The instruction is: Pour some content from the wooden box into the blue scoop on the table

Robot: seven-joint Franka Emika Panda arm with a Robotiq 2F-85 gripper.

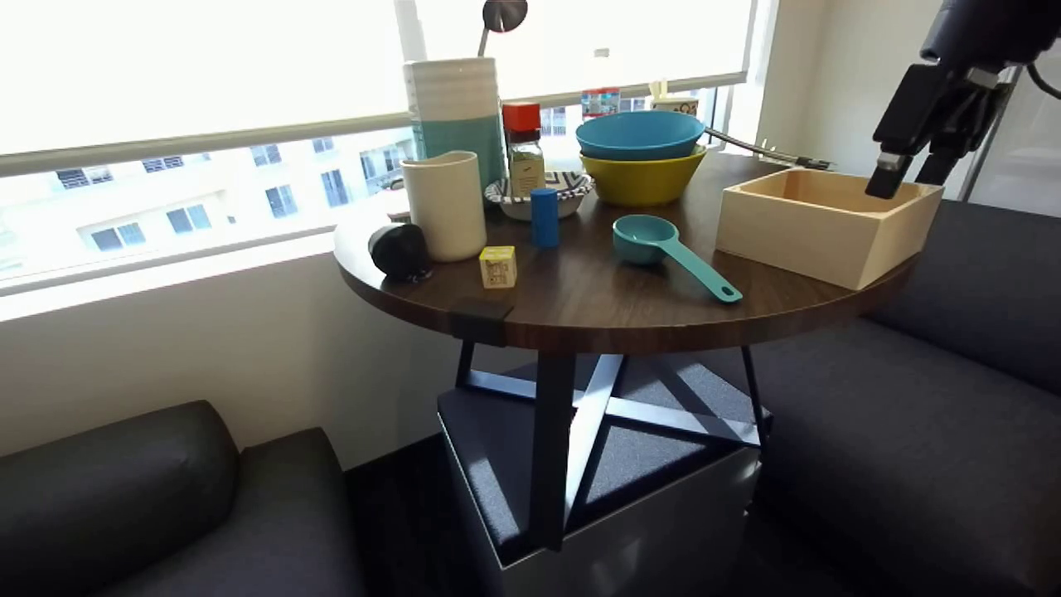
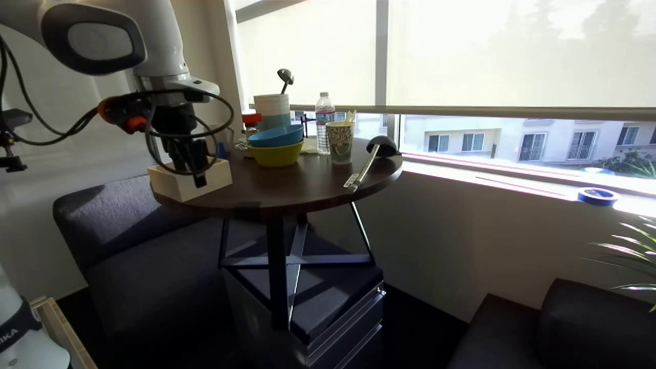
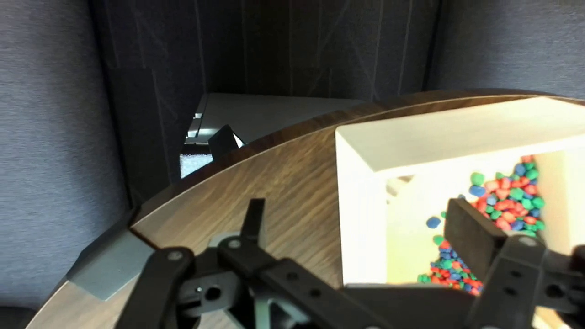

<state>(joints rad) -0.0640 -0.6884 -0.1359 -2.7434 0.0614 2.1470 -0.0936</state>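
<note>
The pale wooden box (image 1: 792, 236) stands upright on the right part of the round dark table (image 1: 580, 294); it also shows in an exterior view (image 2: 177, 188) and the wrist view (image 3: 361, 219). Small red, green and blue pieces (image 3: 507, 201) lie in it, gathered toward one side. The teal-blue scoop (image 1: 645, 239) lies left of the box, its handle toward the table's front edge; the wrist view does not show it. My gripper (image 1: 910, 176) is open and empty at the box. In the wrist view, the box's side wall appears between its spread fingers (image 3: 356, 205).
Blue (image 1: 642, 134) and yellow (image 1: 642, 178) stacked bowls stand behind the scoop. A blue cylinder (image 1: 545, 217), letter block (image 1: 498, 269), cream vase (image 1: 448, 203) and black object (image 1: 399, 250) stand to its left. A paper cup (image 2: 340, 143) and ladle (image 2: 376, 154) are across the table.
</note>
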